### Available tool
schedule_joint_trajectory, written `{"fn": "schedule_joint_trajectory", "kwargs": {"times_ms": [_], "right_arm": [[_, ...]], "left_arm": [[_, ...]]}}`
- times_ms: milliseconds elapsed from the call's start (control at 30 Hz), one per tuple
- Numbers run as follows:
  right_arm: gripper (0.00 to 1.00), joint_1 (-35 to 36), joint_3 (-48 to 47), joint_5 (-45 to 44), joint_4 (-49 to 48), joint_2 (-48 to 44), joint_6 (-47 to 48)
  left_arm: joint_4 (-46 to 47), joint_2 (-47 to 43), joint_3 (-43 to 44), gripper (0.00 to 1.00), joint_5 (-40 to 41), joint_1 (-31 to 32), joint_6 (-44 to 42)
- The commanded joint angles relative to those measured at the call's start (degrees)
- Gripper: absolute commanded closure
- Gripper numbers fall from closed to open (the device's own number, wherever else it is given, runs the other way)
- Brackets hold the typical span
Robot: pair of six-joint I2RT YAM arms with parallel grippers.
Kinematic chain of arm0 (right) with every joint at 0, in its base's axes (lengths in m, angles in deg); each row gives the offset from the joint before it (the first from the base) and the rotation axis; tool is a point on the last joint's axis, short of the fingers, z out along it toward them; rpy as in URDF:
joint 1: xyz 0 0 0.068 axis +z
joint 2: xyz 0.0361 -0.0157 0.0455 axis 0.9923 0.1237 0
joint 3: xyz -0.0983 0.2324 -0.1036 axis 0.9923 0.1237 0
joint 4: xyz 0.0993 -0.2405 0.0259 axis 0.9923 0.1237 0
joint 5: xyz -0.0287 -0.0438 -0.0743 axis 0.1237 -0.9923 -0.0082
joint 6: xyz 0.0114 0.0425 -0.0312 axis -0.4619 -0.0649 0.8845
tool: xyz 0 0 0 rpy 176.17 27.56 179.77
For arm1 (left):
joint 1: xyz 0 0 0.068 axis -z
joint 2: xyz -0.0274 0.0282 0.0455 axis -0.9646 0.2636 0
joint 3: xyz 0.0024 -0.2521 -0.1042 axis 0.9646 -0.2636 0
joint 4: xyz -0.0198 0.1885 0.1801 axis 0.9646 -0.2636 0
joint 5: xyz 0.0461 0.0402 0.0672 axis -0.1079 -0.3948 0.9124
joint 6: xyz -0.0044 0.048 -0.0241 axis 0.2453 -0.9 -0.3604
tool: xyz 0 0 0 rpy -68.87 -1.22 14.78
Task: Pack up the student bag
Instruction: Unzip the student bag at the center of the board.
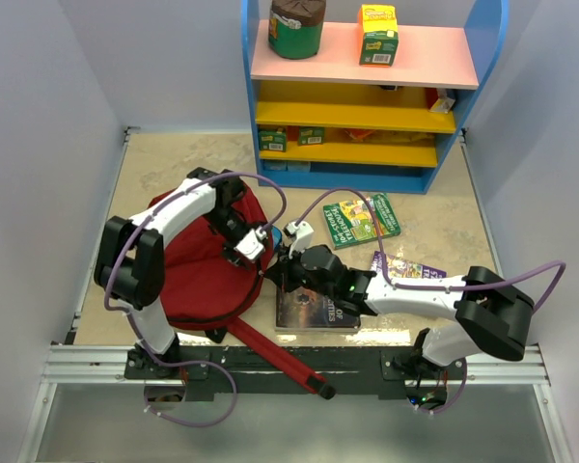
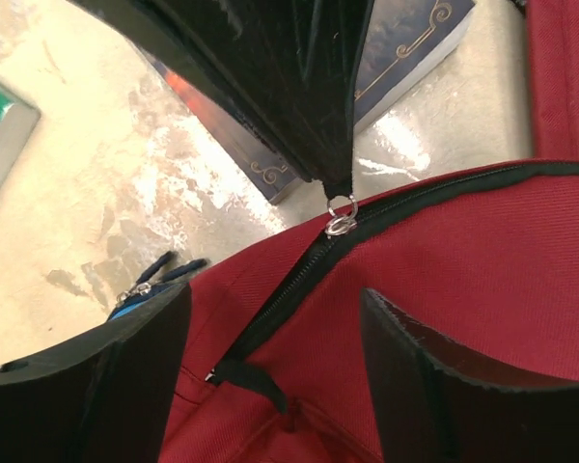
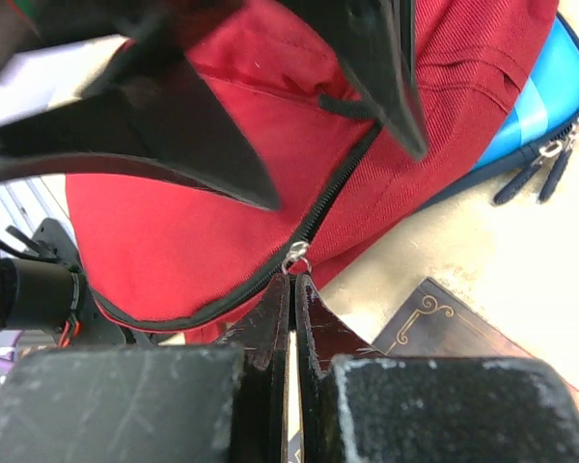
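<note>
White arms (image 1: 420,297), black joints (image 1: 140,265), looping purple cables (image 1: 270,185) — matte black gripper fingers (image 2: 434,386).

The left hand (image 2: 275,323) hangs with fingers spread wide over the dark red fabric student bag (image 2: 482,260). On the bag's dark zipper (image 2: 289,289), the right hand (image 2: 336,178) pinches the silver ring pull (image 2: 341,220). Beyond the bag lies a dark blue book (image 2: 410,63).
</note>
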Motion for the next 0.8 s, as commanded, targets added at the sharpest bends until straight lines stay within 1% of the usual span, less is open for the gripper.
{"fn": "schedule_joint_trajectory", "kwargs": {"times_ms": [0, 67, 100, 167, 200, 233, 267, 400, 467, 567, 600, 733, 767], "right_arm": [[1.0, 0.3, -2.7, -1.4, -1.18, -0.61, -0.65], [1.0, 0.21, -2.79, -1.31, -1.53, -0.7, -0.56], [1.0, 0.21, -2.88, -1.31, -1.62, -0.87, -0.56], [1.0, 0.21, -2.96, -1.31, -1.53, -0.96, -0.47], [1.0, 0.3, -3.05, -1.4, -1.53, -0.96, -0.39], [1.0, 0.3, -3.14, -1.4, -1.44, -0.88, -0.39], [1.0, 0.21, -3.23, -1.4, -1.44, -0.88, -0.39], [1.0, 0.21, -4.02, -1.57, -0.74, 0.18, -0.3], [1.0, 0.21, -4.98, -1.66, 0.31, 0.79, 0.14], [1.0, 0.12, -6.04, -1.83, 1.46, 0.88, 0.67], [1.0, 0.12, -6.3, -1.84, 1.72, 0.88, 0.84], [1.0, 0.21, -8.75, -1.4, 2.86, 1.93, 1.81], [1.0, 0.21, -9.11, -1.57, 2.69, 2.55, 1.99]], "left_arm": [[-1.33, 2.93, 2.07, 0.36, 1.63, 0.61, -5.22], [-0.1, 3.55, 1.98, 0.46, 2.07, 0.79, -5.13], [0.43, 4.08, 1.98, 0.58, 2.59, 0.88, -4.78], [1.57, 4.52, 1.98, 0.72, 3.56, 0.79, -4.6], [1.84, 4.87, 1.98, 0.88, 3.83, 0.88, -4.43], [3.23, 4.87, 1.89, 0.96, 4.27, 0.79, -3.04], [4.03, 4.96, 1.89, 1.0, 4.53, 0.96, -2.15], [7.02, 4.44, 2.24, 1.0, 6.03, 0.7, 1.63], [10.18, 4.26, 3.2, 1.0, 6.55, 0.09, 5.75], [10.01, 5.13, 6.79, 1.0, 4.72, -3.42, 8.4], [9.49, 5.49, 7.86, 1.0, 4.01, -5.95, 8.75], [9.66, 6.54, 11.64, 1.0, 1.9, -12.12, 13.4], [10.1, 6.54, 12.69, 1.0, 0.24, -13.35, 14.81]]}}
